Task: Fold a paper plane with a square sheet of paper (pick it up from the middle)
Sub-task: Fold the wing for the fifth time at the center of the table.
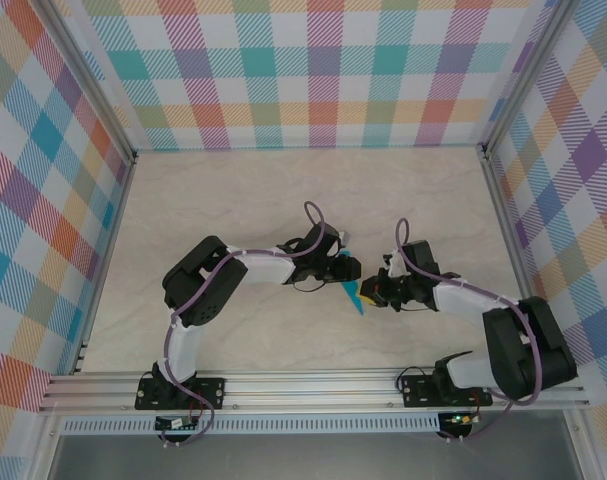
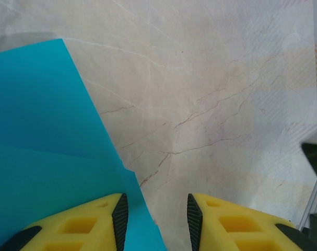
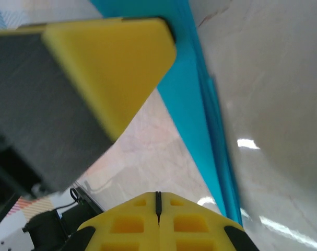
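Note:
The teal-blue sheet of paper (image 1: 355, 294) lies on the table folded into a narrow pointed dart, the paper plane, with its tip toward the near edge. In the left wrist view the paper (image 2: 43, 130) shows layered folds. It runs under the left finger, and its edge reaches into the gap of my left gripper (image 2: 155, 212), which stands open with bare table between the pads. From above, the left gripper (image 1: 345, 270) sits at the paper's far end. My right gripper (image 1: 373, 291) is shut with nothing in it, just right of the paper. The paper (image 3: 200, 104) passes beside the right gripper (image 3: 158, 197).
The marble-patterned table (image 1: 233, 200) has plaid walls on three sides and an aluminium rail (image 1: 313, 385) along the near edge. The two grippers are very close together at mid-table; the left gripper's finger (image 3: 111, 57) looms large in the right wrist view.

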{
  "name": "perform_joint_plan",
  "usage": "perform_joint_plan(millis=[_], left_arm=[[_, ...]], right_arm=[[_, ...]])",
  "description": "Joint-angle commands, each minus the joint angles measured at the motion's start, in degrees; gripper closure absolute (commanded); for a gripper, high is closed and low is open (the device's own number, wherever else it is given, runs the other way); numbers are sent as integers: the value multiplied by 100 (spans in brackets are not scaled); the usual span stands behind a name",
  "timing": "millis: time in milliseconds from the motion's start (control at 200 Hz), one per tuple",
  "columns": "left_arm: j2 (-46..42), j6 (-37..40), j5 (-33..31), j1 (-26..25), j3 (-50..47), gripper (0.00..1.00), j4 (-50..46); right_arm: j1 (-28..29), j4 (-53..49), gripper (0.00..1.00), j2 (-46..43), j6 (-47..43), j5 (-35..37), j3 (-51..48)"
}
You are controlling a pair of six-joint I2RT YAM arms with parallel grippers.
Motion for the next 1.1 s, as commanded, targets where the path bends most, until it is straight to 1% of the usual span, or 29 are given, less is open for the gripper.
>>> perform_joint_plan(millis=[0,165,235,420,510,635,725,825,900,1035,1095], left_arm=[[154,-50,32,80,-51,62,30],[118,-61,3,86,-69,62,48],[122,-67,23,86,-58,62,61],[65,-61,31,79,-52,61,57],[-30,-23,7,88,-51,59,18],[-356,139,-140,165,-31,55,-110],[-665,170,-315,268,-55,51,-77],[-884,242,-372,295,11,51,-51],[-989,208,-417,294,-56,55,23],[-1121,-61,-851,290,-434,65,118],[-1085,-158,-834,289,-549,68,263]], right_arm=[[6,1020,100,459,552,-92,-42],[11,1556,100,842,756,-212,-76],[10,1590,100,965,760,-221,-80],[9,1154,100,1409,443,-60,-21],[10,840,100,1604,232,62,-51],[6,517,100,1642,50,374,-206],[10,412,100,1676,-61,407,-231],[11,473,100,1753,-71,367,-244],[10,511,100,1808,-55,336,-227],[9,497,100,1800,-33,370,-222],[11,456,100,1791,-51,380,-209]])
